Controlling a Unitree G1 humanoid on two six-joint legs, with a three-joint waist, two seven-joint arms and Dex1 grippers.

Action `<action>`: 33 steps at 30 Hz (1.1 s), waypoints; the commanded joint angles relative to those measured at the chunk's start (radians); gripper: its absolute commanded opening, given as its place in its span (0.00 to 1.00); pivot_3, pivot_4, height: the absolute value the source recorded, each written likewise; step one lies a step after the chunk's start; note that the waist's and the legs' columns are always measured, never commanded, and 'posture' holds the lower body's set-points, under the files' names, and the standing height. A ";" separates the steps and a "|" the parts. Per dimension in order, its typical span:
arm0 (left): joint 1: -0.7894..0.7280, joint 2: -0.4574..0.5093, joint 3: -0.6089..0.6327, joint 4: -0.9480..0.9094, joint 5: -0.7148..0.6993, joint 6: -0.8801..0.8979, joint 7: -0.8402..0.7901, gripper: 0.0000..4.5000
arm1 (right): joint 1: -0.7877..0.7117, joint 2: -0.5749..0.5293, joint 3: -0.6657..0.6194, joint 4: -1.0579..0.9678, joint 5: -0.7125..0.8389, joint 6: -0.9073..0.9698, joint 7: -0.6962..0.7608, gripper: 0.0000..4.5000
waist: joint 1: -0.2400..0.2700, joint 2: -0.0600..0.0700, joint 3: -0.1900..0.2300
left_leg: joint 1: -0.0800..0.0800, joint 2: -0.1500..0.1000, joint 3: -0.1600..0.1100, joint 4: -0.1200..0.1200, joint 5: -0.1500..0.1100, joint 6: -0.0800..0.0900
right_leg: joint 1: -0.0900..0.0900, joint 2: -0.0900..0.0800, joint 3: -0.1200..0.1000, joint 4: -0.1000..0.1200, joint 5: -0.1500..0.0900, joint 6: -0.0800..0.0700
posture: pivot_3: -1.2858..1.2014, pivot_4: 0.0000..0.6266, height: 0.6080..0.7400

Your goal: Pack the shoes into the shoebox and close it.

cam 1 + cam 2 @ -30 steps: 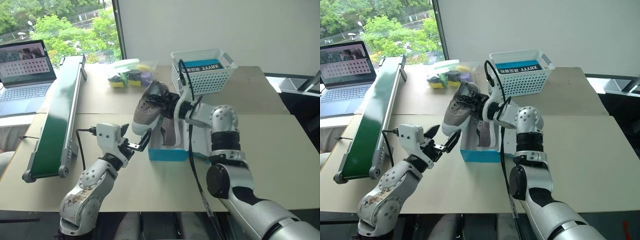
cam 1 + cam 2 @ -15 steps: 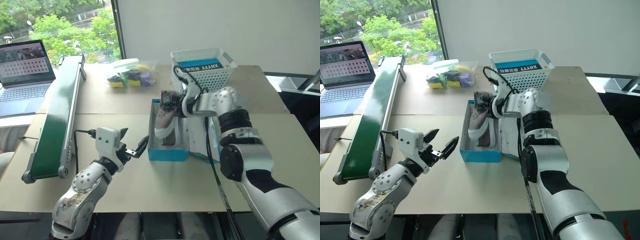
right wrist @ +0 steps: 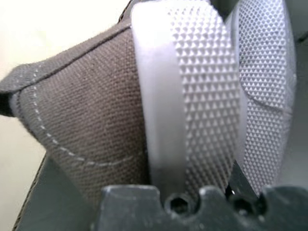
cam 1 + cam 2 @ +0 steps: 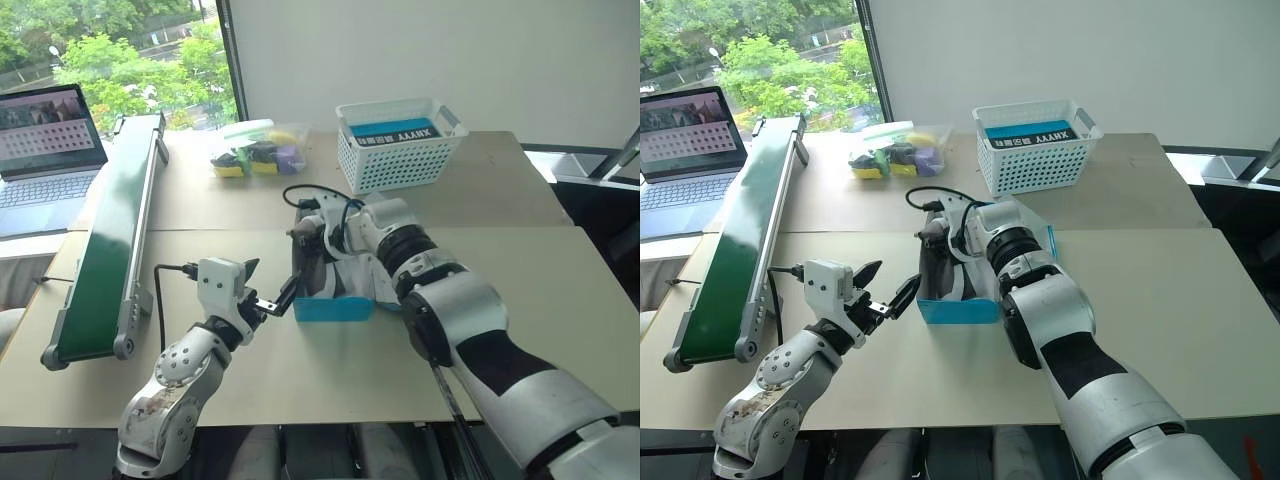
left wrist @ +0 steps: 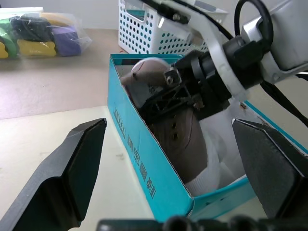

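The blue shoebox (image 4: 335,309) stands open in the middle of the table, its lid mostly hidden behind my right arm. My right gripper (image 4: 310,233) reaches down into the box's left end, shut on a grey-beige shoe (image 5: 180,144) that lies inside on its side. The right wrist view shows that shoe's canvas (image 3: 86,120) and ribbed white sole (image 3: 202,86), with a second sole (image 3: 269,96) beside it. My left gripper (image 4: 270,285) hovers just left of the box, open and holding nothing, its fingers (image 5: 72,163) spread wide.
A white perforated basket (image 4: 400,145) stands behind the box. A clear bag of coloured items (image 4: 255,150) lies at the back. A green conveyor (image 4: 115,230) runs along the left, with a laptop (image 4: 45,150) beyond it.
My right gripper has carried the shoe from above the box's left edge down into the box, rolling as it sank. The left gripper has kept still and open.
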 commanded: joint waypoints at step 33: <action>-0.058 0.000 0.028 -0.025 -0.019 0.035 -0.024 1.00 | -0.014 -0.140 -0.110 -0.292 0.057 0.256 0.145 0.74 | 0.015 0.000 0.000 | -0.005 0.000 0.000 0.000 0.000 0.000 | -0.004 0.000 0.000 -0.001 0.000 0.000 | 0.52 0.24 0.96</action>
